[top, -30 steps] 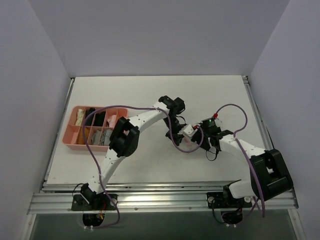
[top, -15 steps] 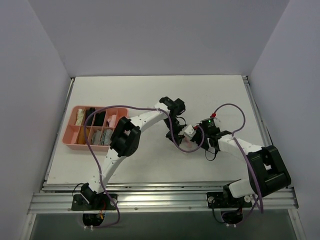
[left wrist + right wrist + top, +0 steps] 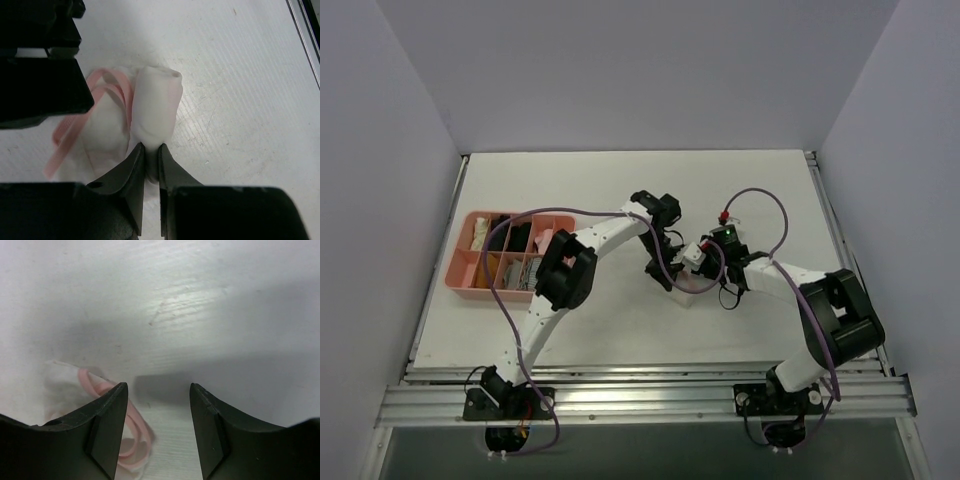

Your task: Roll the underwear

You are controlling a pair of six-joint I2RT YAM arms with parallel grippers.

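Observation:
The underwear (image 3: 154, 102) is a small white garment with pink trim, partly rolled into a short tube on the table. My left gripper (image 3: 151, 150) is shut on the near end of that roll, and loose pink trim loops (image 3: 107, 85) lie to its left. In the top view the underwear (image 3: 688, 287) lies mid-table between the two grippers. My right gripper (image 3: 157, 392) is open and empty just above the table, with the underwear's pink-trimmed edge (image 3: 131, 426) beside and partly under its left finger (image 3: 107, 412). The two grippers, left (image 3: 663, 270) and right (image 3: 693, 262), sit close together.
A pink divided tray (image 3: 458, 283) stands at the left of the table and holds several rolled garments, black, beige and grey. The right arm's purple cable (image 3: 760, 200) loops above its wrist. The table's metal rail (image 3: 640, 395) runs along the near edge.
My right gripper has moved left and a little farther from the bases, closing in on the left gripper and the underwear. The left gripper has shifted slightly left, still holding the roll.

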